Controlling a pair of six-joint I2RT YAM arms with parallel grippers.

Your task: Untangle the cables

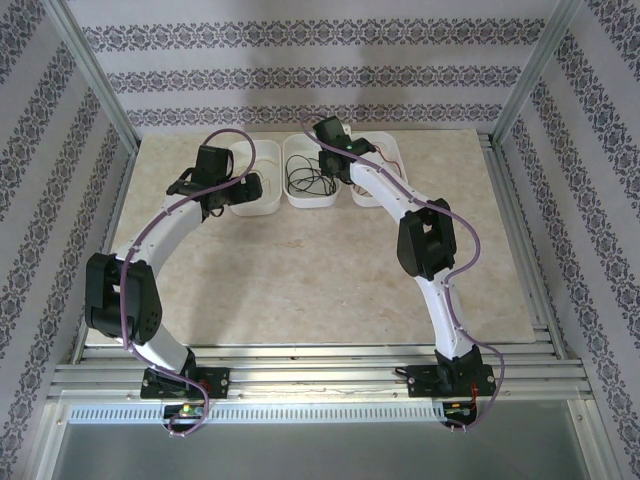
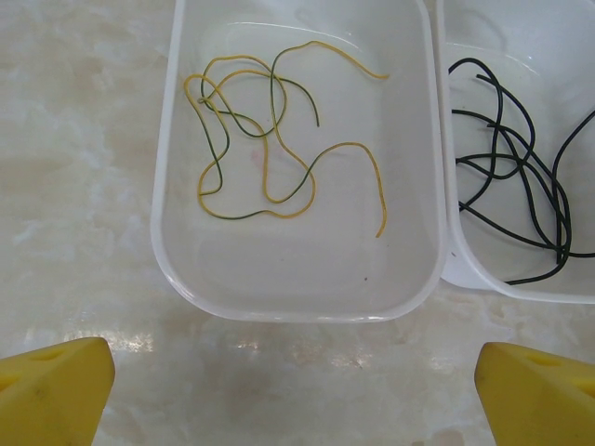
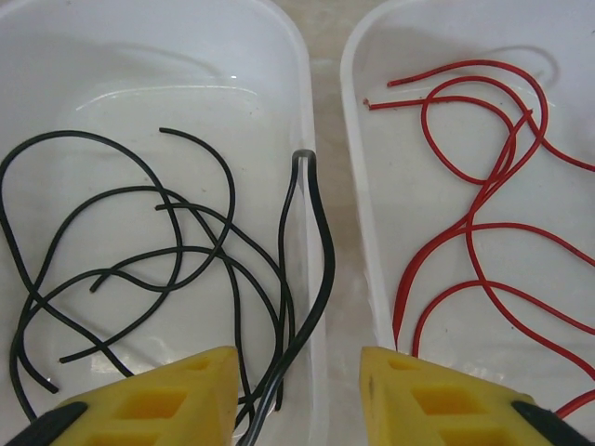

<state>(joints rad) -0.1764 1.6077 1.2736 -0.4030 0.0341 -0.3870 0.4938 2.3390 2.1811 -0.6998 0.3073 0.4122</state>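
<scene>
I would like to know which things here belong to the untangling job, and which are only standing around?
Belong to the job: yellow-green cables; black cables; red cables.
Only standing around: white trays, which merely hold them; purple arm cables; table.

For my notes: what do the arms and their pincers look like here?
Both the left arm and right arm are white tubes with chunky black joints. A purple cable loops along each. The left pincer and right pincer have yellow wedge-shaped fingers; the right's show square recesses.
</scene>
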